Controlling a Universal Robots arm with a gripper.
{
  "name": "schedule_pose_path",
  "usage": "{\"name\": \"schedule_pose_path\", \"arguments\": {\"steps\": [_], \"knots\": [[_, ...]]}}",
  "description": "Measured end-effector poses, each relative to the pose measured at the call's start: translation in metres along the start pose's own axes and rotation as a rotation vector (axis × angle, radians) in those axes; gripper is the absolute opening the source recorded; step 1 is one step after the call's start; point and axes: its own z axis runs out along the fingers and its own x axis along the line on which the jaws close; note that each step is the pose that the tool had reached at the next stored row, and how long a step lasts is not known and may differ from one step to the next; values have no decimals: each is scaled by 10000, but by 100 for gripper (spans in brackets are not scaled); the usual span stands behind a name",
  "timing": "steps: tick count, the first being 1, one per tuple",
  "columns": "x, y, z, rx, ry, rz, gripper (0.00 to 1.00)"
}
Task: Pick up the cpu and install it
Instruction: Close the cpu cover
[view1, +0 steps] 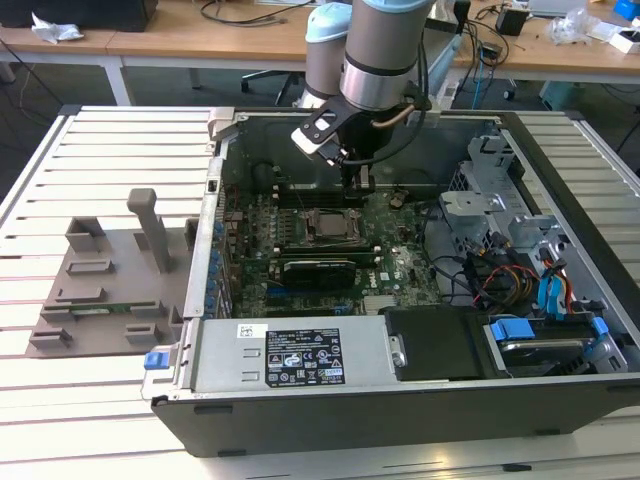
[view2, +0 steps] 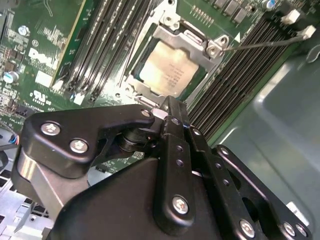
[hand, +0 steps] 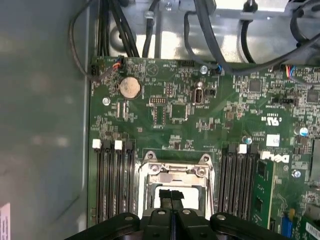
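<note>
**cpu (view2: 169, 75), seated in socket (view2: 175, 36)**

Lies flat at centre of motherboard (hand: 175, 110), inside computer case (view1: 400, 425). Close above, gripper (hand: 171, 196): fingers (hand: 165, 201) pressed together, pinching nothing. Judged light, stiff, thin, smooth-topped; contacts likely fragile. Best taken by opposite rim edges.

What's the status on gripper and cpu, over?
Black gripper shut, empty. Small square silvery-grey cpu seated in metal-framed socket right below it. Thin metal lever juts out alongside.

The small square metal-topped cpu (view2: 167, 74) is pale silvery-grey. The flat circuit board (hand: 225, 127) is green, striped with black slots. The jointed metal gripper (view2: 167, 104) is matt black.
</note>
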Motion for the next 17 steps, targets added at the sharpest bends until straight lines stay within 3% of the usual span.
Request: {"name": "schedule_pose_path", "arguments": {"steps": [11, 13, 17], "knots": [[5, -157, 10, -1, 2, -2, 11], [8, -219, 13, -1, 2, 0, 11], [10, -280, 17, -1, 2, 0, 11]]}}
